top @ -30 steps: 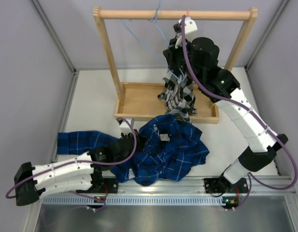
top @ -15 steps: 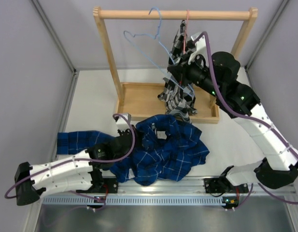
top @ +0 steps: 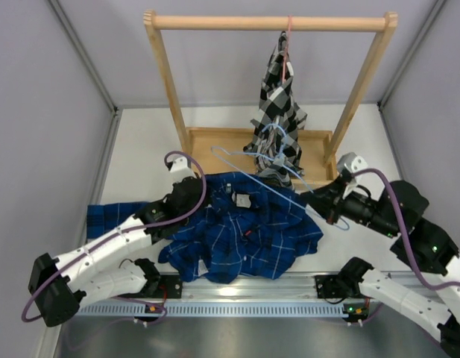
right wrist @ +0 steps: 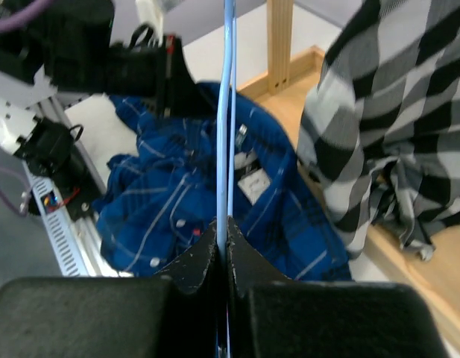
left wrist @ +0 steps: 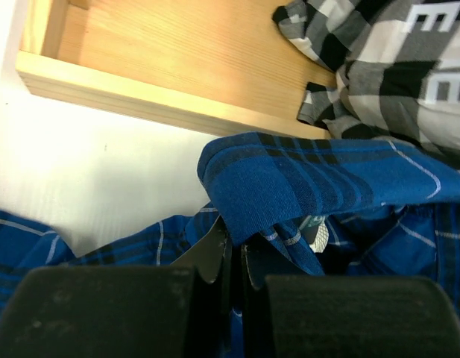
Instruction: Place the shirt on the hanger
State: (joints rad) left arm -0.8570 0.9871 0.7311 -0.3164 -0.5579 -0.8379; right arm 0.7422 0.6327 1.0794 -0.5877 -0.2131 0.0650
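The dark blue plaid shirt [top: 244,235] lies crumpled on the table in front of the rack. My left gripper [top: 186,188] is shut on its fabric near the collar; in the left wrist view the jaws [left wrist: 235,250] pinch a blue fold of the shirt [left wrist: 312,179]. My right gripper [top: 313,200] is shut on the light-blue wire hanger [top: 252,171], held low over the shirt, off the rail. In the right wrist view the hanger wire [right wrist: 228,112] runs straight up from the closed jaws [right wrist: 224,231], with the shirt [right wrist: 185,194] below.
A wooden rack [top: 267,22] with a tray base [top: 215,153] stands at the back. A black-and-white checked shirt [top: 278,112] hangs from its rail on a pink hanger. One blue sleeve [top: 114,216] stretches left. Metal frame walls flank both sides.
My right arm has swung down from the rail, bringing the blue hanger off the rack to over the shirt. My left gripper has moved up and back, lifting the shirt's collar area.
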